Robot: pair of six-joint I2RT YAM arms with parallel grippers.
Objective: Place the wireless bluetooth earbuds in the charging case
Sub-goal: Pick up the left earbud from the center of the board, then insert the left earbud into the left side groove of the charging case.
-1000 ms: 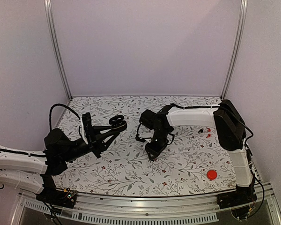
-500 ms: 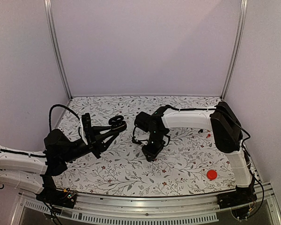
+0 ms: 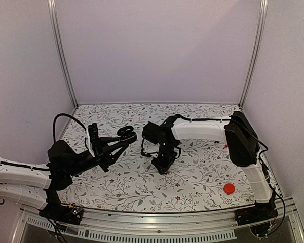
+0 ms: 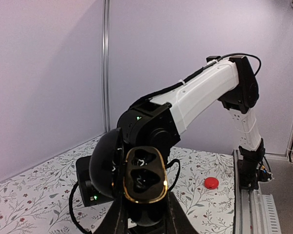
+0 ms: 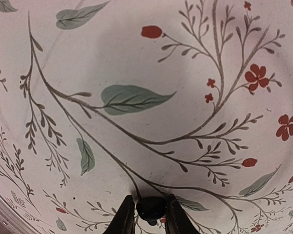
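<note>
My left gripper [image 3: 122, 140] is shut on the glossy black charging case [image 3: 126, 132] and holds it above the table. In the left wrist view the case [image 4: 145, 176] stands open, gold rim showing, both hollows dark and empty, its lid [image 4: 105, 163] swung to the left. My right gripper [image 3: 162, 166] points down at the cloth right of the case. In the right wrist view it is shut on a small black earbud [image 5: 151, 208] just above the cloth. A second earbud is not in view.
A flat red disc [image 3: 229, 189] lies at the front right, also in the left wrist view [image 4: 211, 183]. Small red bits [image 3: 225, 146] lie near the right arm's elbow. The floral cloth [image 3: 192, 177] covers the table. Walls close in on three sides.
My right arm has shifted left, toward the case, with the earbud in its fingers. The left gripper and case have stayed in place.
</note>
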